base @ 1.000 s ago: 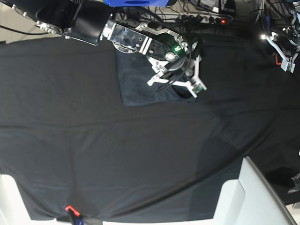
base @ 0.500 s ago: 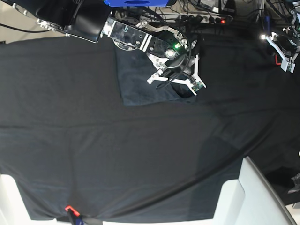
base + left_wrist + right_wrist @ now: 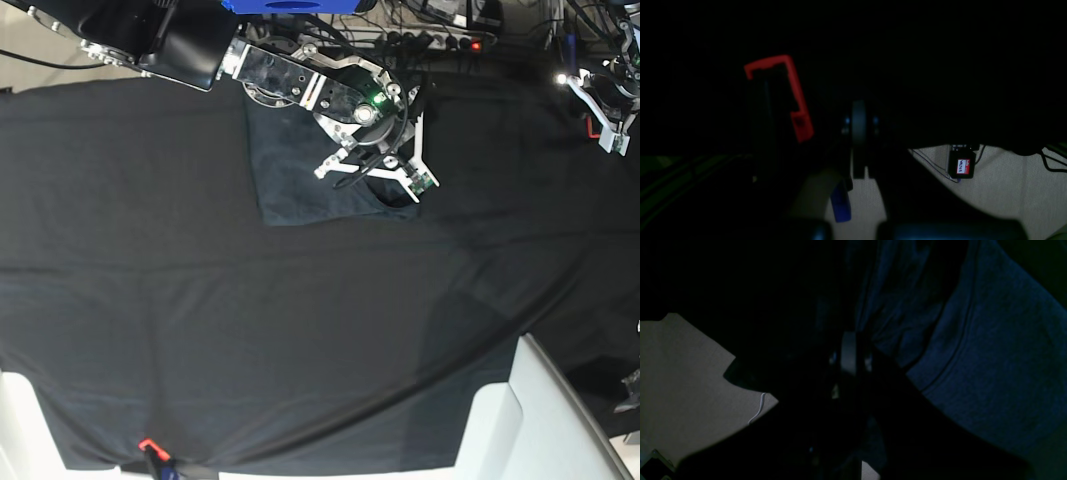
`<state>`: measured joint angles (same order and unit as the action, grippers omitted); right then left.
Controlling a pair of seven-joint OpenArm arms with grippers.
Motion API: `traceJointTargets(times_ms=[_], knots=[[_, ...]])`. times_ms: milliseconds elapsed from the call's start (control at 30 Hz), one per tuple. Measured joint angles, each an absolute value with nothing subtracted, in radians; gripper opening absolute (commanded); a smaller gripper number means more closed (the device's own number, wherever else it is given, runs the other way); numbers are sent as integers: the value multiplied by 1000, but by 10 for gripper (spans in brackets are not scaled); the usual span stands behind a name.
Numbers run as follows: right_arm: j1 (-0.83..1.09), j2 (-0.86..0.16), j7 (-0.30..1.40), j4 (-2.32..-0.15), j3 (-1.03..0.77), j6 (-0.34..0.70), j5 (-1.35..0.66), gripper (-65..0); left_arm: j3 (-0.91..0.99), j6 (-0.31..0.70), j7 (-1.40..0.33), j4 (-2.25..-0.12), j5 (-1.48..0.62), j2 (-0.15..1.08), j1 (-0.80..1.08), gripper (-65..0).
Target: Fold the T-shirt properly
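Note:
The T-shirt point(image 3: 310, 170) lies folded into a dark blue-grey rectangle on the black tablecloth point(image 3: 250, 320), at the back middle of the base view. My right gripper point(image 3: 398, 186) hangs over its right front corner, by the neck opening. In the right wrist view the ribbed neckline point(image 3: 950, 356) curves past the right gripper point(image 3: 849, 353), and wrinkled T-shirt point(image 3: 990, 373) cloth bunches at the shut fingertips. My left gripper point(image 3: 607, 128) is parked at the far right back edge, away from the shirt. The left gripper point(image 3: 858, 121) looks shut and holds nothing in its dim wrist view.
A red clamp point(image 3: 796, 96) grips the table edge beside the left gripper. A second red clamp point(image 3: 148, 444) sits at the front edge. White chair parts point(image 3: 545, 420) stand at the front right. A power strip and cables point(image 3: 450, 40) lie behind the table.
The right gripper's fingers have drawn together over the shirt's right front corner, and the wrist lowered slightly. The left arm has not moved.

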<state>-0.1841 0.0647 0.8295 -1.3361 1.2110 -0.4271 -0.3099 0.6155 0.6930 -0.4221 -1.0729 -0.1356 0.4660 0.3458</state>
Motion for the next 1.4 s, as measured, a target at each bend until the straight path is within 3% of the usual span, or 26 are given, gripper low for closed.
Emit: traceJointTargets(times_ms=[300,567,800,1400], knots=[[-184,93,834,-1340,1211,-331,-310,-650,616,693,-422,-1073,-135,466,343,-650],[-185,106,852,-1340,1211,-329,-310,-650,616,693,-422,-1073,-135,466,343,-650],[-270,108,839,-1333,1209,-337,-497,-650,550,688,-407,-1076,-136,480,340,-650],[-284,113,735,-1243,1119,-337,-506,-648,542,683,-407,-1076,-139,482,339,-650]])
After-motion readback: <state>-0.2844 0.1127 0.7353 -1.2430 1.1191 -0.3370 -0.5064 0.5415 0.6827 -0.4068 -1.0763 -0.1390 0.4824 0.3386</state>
